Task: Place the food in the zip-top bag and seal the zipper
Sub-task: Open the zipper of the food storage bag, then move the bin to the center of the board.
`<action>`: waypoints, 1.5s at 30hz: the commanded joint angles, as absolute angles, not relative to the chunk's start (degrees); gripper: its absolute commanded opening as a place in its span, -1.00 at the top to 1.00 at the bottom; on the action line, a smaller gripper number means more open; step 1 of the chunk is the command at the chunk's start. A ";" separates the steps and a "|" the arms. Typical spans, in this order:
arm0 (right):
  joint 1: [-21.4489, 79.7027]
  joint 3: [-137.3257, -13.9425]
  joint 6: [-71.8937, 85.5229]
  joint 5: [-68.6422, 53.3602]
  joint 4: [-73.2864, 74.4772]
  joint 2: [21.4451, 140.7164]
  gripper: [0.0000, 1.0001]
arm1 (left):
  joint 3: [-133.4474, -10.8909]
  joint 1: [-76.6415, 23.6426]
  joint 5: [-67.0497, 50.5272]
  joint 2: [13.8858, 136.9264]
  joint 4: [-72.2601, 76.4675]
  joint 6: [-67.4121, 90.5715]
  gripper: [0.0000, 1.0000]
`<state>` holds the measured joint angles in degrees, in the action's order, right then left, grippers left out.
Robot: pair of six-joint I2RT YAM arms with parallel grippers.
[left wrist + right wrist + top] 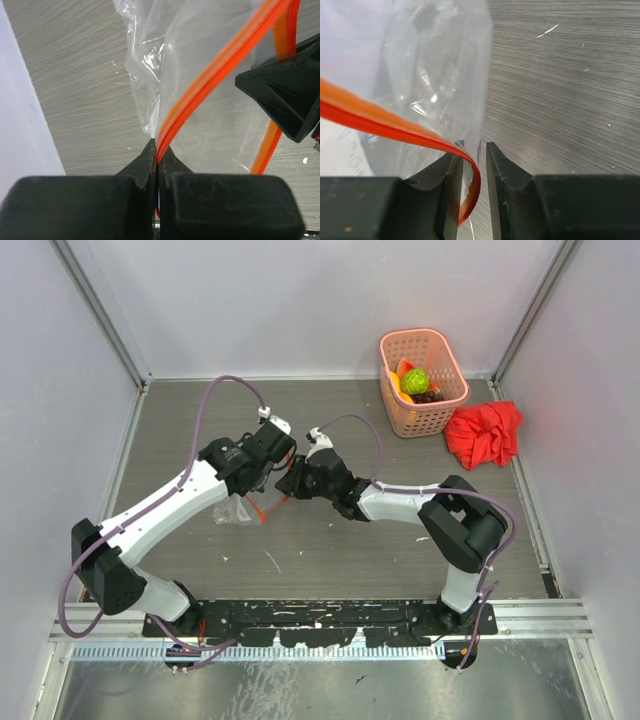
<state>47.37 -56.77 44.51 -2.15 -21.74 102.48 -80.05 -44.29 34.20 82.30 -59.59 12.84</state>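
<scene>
We see the left gripper (158,150) pinched tight on the zipper (215,75), its two fingertips meeting on the orange-red strip at one end of the bag's mouth. The right gripper (472,150) stands with its jaws slightly apart. The other end of the strip curls down through the gap and rests against one finger, so nothing there is clamped. The zip-top bag (237,508) hangs clear and crumpled between the two grippers, and in the top view we find it well apart from the pink lattice basket (425,335), to the basket's near left, over the middle of the grey table (330,560). In the left wrist view a black fingertip of the right gripper sits just beside the strip. None of the food is in the bag. The bumpy lime-green ball (415,381), an orange piece (405,368) and the dark purple grape bunch (430,396) all lie inside the basket. A red cloth (485,433) lies bunched just beside the basket, at its near right corner.
</scene>
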 commanded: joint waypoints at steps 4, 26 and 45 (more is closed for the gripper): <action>46.87 -56.93 38.53 -4.02 -20.03 93.16 0.11 | -78.73 -43.87 30.82 82.38 -55.98 15.49 1.00; 27.55 -73.82 8.87 3.76 14.78 83.21 -0.98 | -79.56 -40.90 29.65 82.15 -57.68 19.86 1.00; 11.13 -108.19 0.43 0.75 24.95 114.89 -0.99 | -79.53 -39.41 29.42 82.53 -57.87 19.64 1.00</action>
